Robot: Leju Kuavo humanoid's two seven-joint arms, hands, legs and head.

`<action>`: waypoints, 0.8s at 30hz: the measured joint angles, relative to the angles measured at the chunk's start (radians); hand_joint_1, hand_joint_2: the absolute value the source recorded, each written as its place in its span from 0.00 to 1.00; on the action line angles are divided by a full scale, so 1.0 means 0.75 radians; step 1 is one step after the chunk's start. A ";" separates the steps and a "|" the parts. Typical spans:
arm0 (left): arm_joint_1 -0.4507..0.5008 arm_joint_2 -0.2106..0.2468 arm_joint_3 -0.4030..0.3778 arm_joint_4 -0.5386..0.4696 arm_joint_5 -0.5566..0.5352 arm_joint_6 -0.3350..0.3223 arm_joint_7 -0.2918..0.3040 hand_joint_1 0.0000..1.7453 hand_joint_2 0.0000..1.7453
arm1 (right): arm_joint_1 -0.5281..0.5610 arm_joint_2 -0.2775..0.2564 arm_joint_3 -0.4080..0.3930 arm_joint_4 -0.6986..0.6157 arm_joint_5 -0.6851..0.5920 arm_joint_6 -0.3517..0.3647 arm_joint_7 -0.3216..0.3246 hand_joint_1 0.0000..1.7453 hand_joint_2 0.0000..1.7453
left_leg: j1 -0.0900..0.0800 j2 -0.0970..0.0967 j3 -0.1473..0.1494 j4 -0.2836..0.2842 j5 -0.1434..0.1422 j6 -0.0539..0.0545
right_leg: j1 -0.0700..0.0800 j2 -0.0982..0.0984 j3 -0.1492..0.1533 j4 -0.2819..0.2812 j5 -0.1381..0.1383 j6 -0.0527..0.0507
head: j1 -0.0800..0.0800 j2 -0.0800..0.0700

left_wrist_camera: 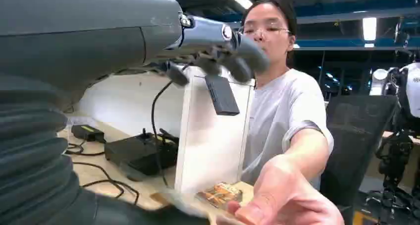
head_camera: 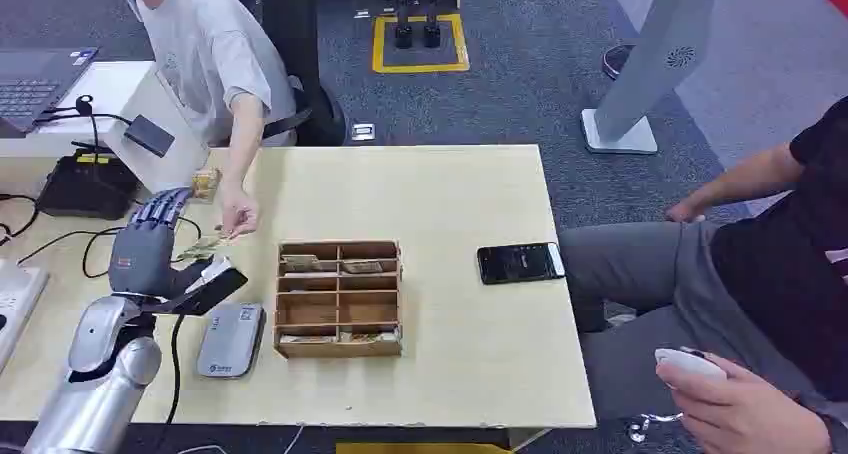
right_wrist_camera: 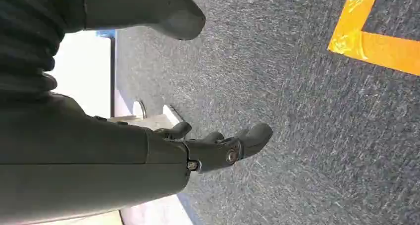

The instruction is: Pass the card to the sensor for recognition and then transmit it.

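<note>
My left hand (head_camera: 150, 249) hovers over the table's left side, its fingers (left_wrist_camera: 218, 46) stretched out and well apart from the thumb. A pale card (head_camera: 203, 245) sits just beyond its palm, blurred (left_wrist_camera: 185, 201) in the left wrist view. A person's hand (head_camera: 238, 217) reaches in from across the table and pinches the card's far end. The grey card sensor (head_camera: 230, 340) lies flat on the table just below my hand. My right hand (right_wrist_camera: 218, 145) hangs over grey carpet, its fingers loosely bent and holding nothing.
A wooden compartment box (head_camera: 338, 297) with cards stands mid-table, and a black phone (head_camera: 520, 262) lies to its right. A small card pack (head_camera: 205, 182), a black device (head_camera: 88, 186) with cables and a white stand (head_camera: 160, 124) sit at the back left. A second person (head_camera: 760, 274) sits at the right.
</note>
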 joint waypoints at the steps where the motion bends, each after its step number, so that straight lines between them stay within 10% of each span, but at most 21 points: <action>1: 0.000 0.000 0.000 0.000 0.004 -0.001 -0.001 1.00 1.00 | 0.000 0.000 0.001 0.000 0.002 -0.001 0.000 0.00 1.00 | 0.000 0.000 0.000 0.000 0.000 0.000 | 0.000 0.000 0.000 0.000 0.000 0.000 | 0.000 0.000; 15: 0.006 -0.006 0.009 -0.005 0.230 -0.036 -0.124 1.00 1.00 | 0.000 0.000 0.011 0.000 0.040 -0.024 -0.005 0.00 1.00 | 0.000 0.000 0.000 0.000 0.000 0.000 | 0.000 0.000 0.000 0.000 0.000 0.000 | 0.000 0.000; 24: 0.024 -0.068 0.078 -0.063 0.542 -0.271 -0.102 1.00 1.00 | 0.001 0.000 0.014 0.000 0.052 -0.034 0.004 0.00 1.00 | 0.000 0.000 0.000 0.000 0.000 0.000 | 0.000 0.000 0.000 0.000 0.000 0.000 | -0.001 0.000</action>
